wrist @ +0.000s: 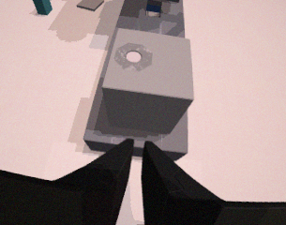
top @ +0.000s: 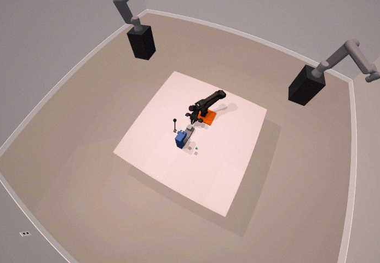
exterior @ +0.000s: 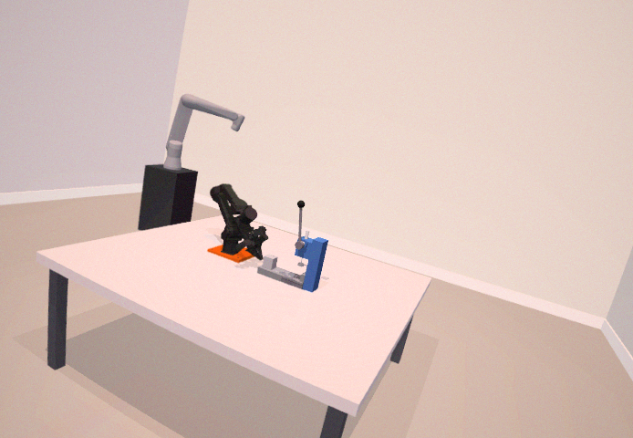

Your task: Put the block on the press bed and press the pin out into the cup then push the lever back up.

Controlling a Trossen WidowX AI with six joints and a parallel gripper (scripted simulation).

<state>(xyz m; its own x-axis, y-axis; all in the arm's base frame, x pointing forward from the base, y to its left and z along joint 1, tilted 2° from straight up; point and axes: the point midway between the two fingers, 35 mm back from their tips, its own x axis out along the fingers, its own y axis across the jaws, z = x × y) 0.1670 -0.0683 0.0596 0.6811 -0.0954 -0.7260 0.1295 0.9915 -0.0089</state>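
Two nearly closed, empty jaws (top: 192, 123) (exterior: 261, 258) face the block (top: 189, 127) (exterior: 270, 261) (wrist: 149, 66), probably rigid, best pushed low on its near face.

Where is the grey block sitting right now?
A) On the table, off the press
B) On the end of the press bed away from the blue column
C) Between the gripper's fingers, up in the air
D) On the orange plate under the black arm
B: the grey block rests on the bed's end farthest from the blue column.
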